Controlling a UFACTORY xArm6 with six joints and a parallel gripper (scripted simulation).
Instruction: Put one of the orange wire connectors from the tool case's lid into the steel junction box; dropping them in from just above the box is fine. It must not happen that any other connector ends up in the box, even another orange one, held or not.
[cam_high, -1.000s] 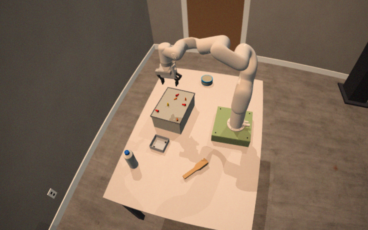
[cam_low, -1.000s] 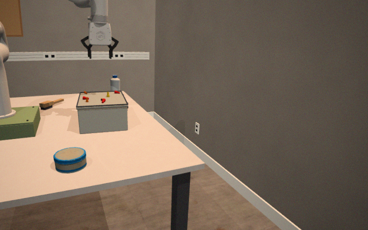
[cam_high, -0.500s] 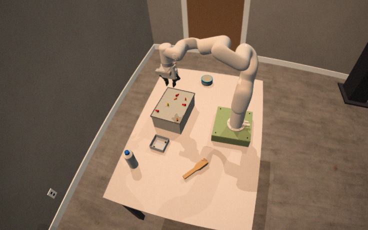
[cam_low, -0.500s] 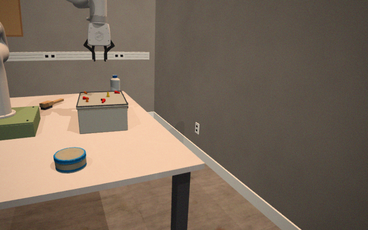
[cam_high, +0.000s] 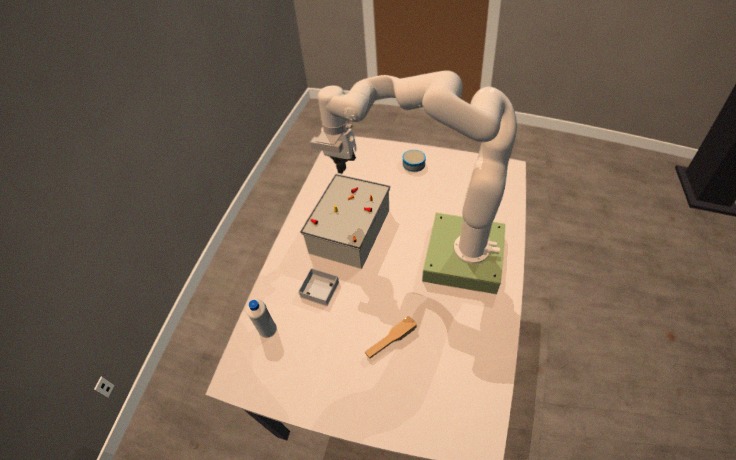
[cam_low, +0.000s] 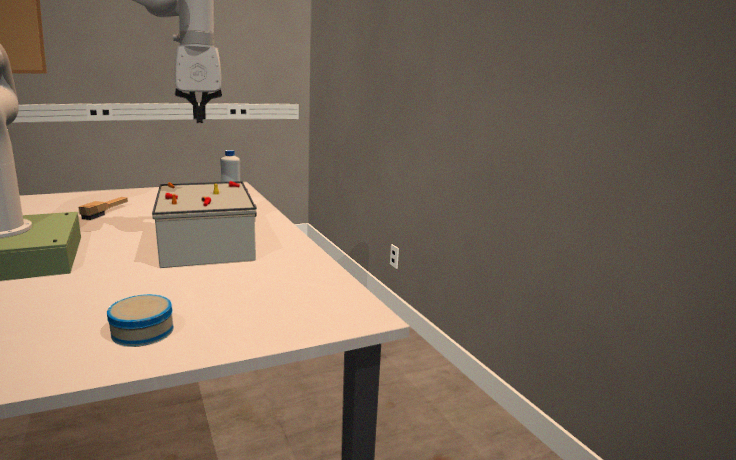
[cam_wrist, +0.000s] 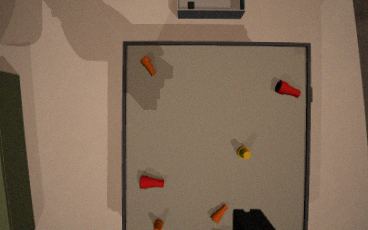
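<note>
The grey tool case (cam_high: 347, 253) (cam_low: 206, 238) (cam_wrist: 215, 100) stands on the table, and its flat lid carries several small cone connectors. One orange connector (cam_high: 354, 238) (cam_low: 170, 184) (cam_wrist: 148, 65) lies near the lid corner on the junction box side. Two more orange connectors (cam_wrist: 219, 213) (cam_wrist: 158, 223) lie at the far end. Red connectors (cam_wrist: 150, 182) (cam_wrist: 287, 88) and a yellow one (cam_wrist: 243, 152) lie among them. The steel junction box (cam_high: 318, 299) (cam_wrist: 210, 14) sits open-topped just beyond the case. My gripper (cam_high: 340, 168) (cam_low: 199, 118) (cam_wrist: 252, 220) is shut and empty, high above the lid's far edge.
A white bottle with a blue cap (cam_high: 262, 318) (cam_low: 230, 165) stands beyond the junction box. A wooden brush (cam_high: 390, 336) (cam_low: 100, 206) lies on the table. A round blue-rimmed tin (cam_high: 414, 160) (cam_low: 140, 318) sits near the case. My arm stands on a green base (cam_high: 461, 265) (cam_low: 37, 244).
</note>
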